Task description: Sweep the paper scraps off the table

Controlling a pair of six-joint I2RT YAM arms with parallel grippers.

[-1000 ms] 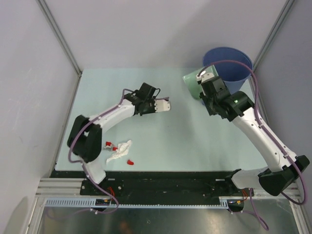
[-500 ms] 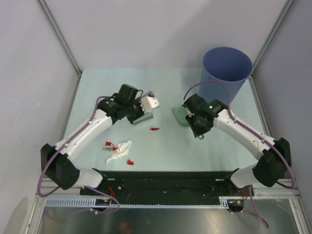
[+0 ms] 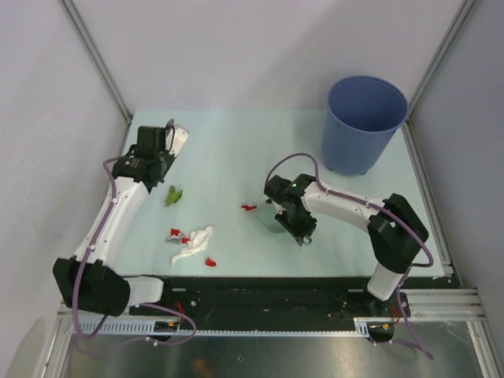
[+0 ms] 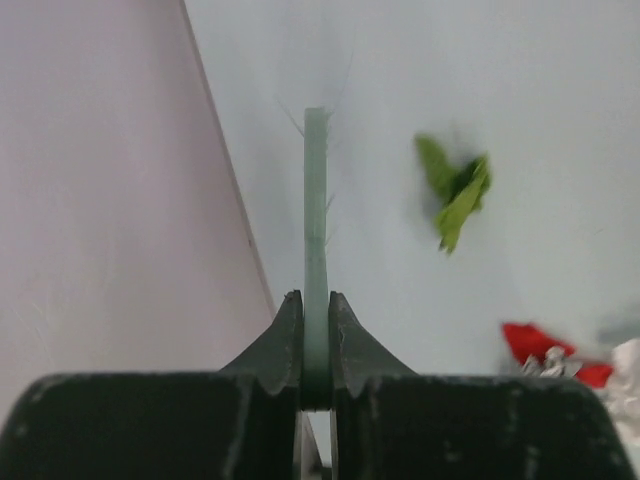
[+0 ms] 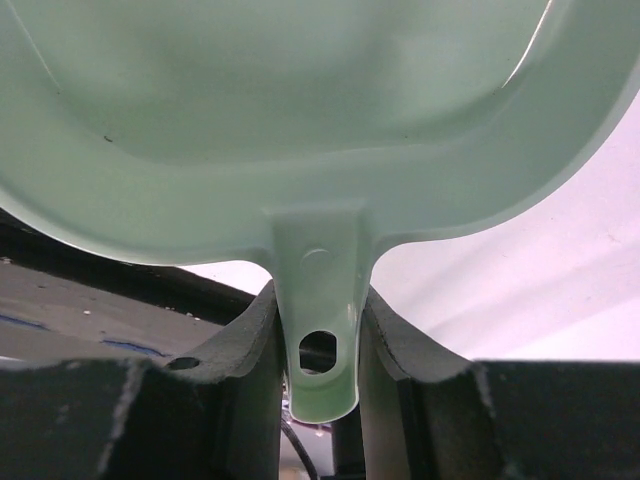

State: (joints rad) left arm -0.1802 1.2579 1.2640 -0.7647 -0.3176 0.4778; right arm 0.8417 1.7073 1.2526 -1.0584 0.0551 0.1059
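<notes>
Paper scraps lie on the left half of the pale green table: a green scrap, a white crumple, and red bits. My left gripper is at the far left near the wall, shut on the thin pale green brush, seen edge-on. My right gripper is shut on the handle of the pale green dustpan, which sits low at mid-table, right of one red bit.
A blue bin stands at the table's far right corner. The grey side wall runs close along the left of the brush. A black rail borders the near edge.
My left arm swung back to the far left with the brush. The right arm carried the dustpan from the bin down to mid-table. A green scrap and one red bit now lie in the open.
</notes>
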